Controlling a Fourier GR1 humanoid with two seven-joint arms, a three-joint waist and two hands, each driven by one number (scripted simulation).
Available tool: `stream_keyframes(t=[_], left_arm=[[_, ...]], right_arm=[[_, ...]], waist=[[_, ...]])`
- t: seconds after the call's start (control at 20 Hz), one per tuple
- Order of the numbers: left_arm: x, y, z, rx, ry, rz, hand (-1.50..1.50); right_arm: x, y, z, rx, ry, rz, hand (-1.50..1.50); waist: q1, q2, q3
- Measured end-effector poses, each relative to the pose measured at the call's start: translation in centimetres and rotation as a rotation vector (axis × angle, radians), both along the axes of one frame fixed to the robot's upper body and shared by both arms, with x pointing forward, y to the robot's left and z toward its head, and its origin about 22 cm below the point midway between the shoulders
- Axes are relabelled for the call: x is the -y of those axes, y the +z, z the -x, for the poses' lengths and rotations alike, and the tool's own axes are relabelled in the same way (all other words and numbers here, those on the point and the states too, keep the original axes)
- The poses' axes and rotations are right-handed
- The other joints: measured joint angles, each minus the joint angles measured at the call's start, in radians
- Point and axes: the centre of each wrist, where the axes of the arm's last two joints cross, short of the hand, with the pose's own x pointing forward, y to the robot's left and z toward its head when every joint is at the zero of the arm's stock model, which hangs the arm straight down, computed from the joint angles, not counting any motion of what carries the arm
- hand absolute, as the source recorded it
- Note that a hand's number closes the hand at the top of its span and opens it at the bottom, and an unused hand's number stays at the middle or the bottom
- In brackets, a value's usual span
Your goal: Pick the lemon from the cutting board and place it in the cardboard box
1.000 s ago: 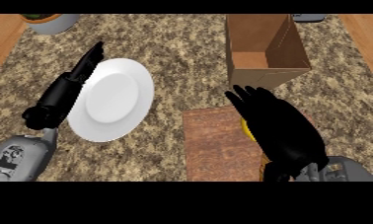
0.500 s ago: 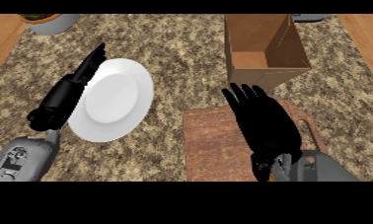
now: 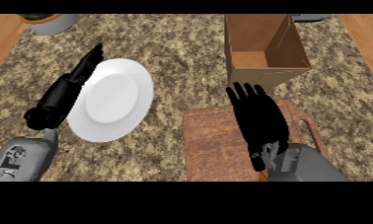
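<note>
- Right hand (image 3: 256, 119) spread flat over the board (image 3: 218, 144), fingers (image 3: 244, 94) straight, grasping nothing (likely positioned to close on the lemon).
- Lemon hidden; presumably beneath the palm, position unconfirmed.
- Box (image 3: 266, 53) open, just beyond the fingers.
- Left hand (image 3: 69, 90) resting, fingers straight, beside the plate (image 3: 113, 99).

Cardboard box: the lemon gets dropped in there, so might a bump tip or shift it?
It probably shifts easily: the cardboard box looks thin-walled and light, standing free on the counter. Its tall walls suggest a high bump could tip it.
</note>
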Motion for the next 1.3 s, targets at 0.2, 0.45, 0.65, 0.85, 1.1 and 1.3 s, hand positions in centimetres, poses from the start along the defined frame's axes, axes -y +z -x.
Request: stream_keyframes(t=[0.2, 0.45, 0.65, 0.85, 1.1, 1.3], left_arm=[[0.5, -0.1, 0.6, 0.005, 0.001, 0.000, 0.00], [1.3, -0.3, 0.7, 0.003, 0.004, 0.001, 0.00], [0.9, 0.3, 1.1, 0.004, 0.001, 0.003, 0.00], [1.0, 1.1, 0.6, 0.008, 0.003, 0.002, 0.00], [1.1, 0.7, 0.9, 0.009, 0.000, 0.001, 0.00], [0.8, 0.5, 0.9, 0.006, 0.000, 0.000, 0.00]], right_arm=[[0.8, -1.0, -0.5, -0.006, -0.015, 0.023, -1.50], [0.7, -2.1, -0.6, -0.029, -0.018, -0.002, -1.50], [1.1, -3.7, -1.1, -0.039, -0.027, 0.003, -1.50], [1.7, -4.2, -1.4, -0.027, -0.053, 0.026, -1.50], [2.1, -5.0, -2.0, -0.026, -0.074, 0.035, -1.50], [3.5, -6.2, -2.6, -0.050, -0.061, 0.022, 1.50]], waist=[[0.000, 0.000, 0.000], [0.000, 0.000, 0.000], [0.001, 0.000, 0.000], [-0.001, 0.000, 0.000], [-0.001, 0.000, 0.000], [0.000, 0.000, 0.000]])
